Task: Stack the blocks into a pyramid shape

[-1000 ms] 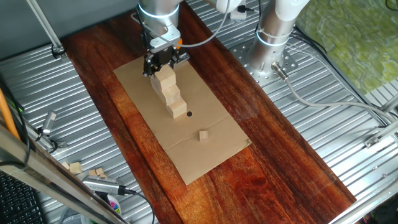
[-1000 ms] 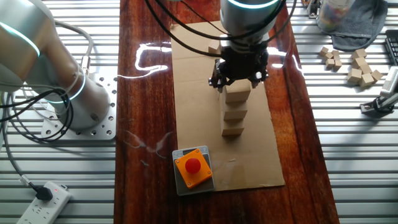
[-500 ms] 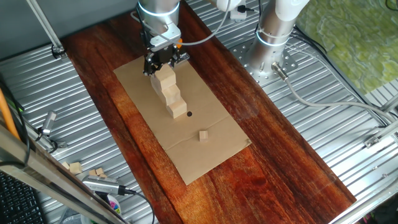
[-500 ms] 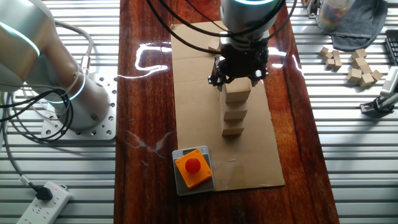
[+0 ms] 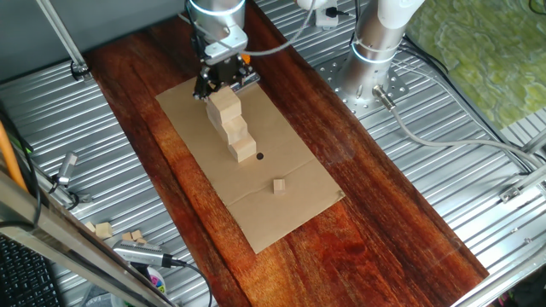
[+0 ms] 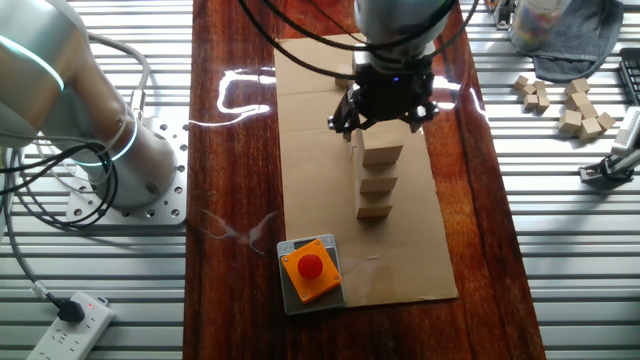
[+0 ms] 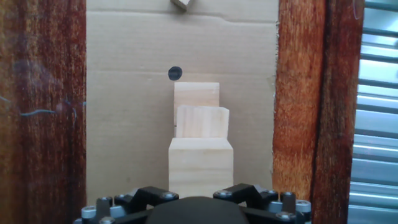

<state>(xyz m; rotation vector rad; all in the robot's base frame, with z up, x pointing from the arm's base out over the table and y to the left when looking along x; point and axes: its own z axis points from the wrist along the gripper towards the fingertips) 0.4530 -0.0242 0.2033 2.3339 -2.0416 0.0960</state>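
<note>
Blocks of pale unpainted wood [image 5: 232,128] rise in a stepped column at the upper middle of the brown cardboard sheet [image 6: 310,150], which lies on the dark wooden counter [image 5: 384,213]. The black two-finger claw [image 6: 382,112] hangs just over the top block [image 7: 200,160]; whether it is spread or pinching, I cannot tell. To do this step well, judging by the offset layers, lift straight up so nothing drags sideways. One small loose wooden block [image 5: 279,185] lies lower down the sheet.
</note>
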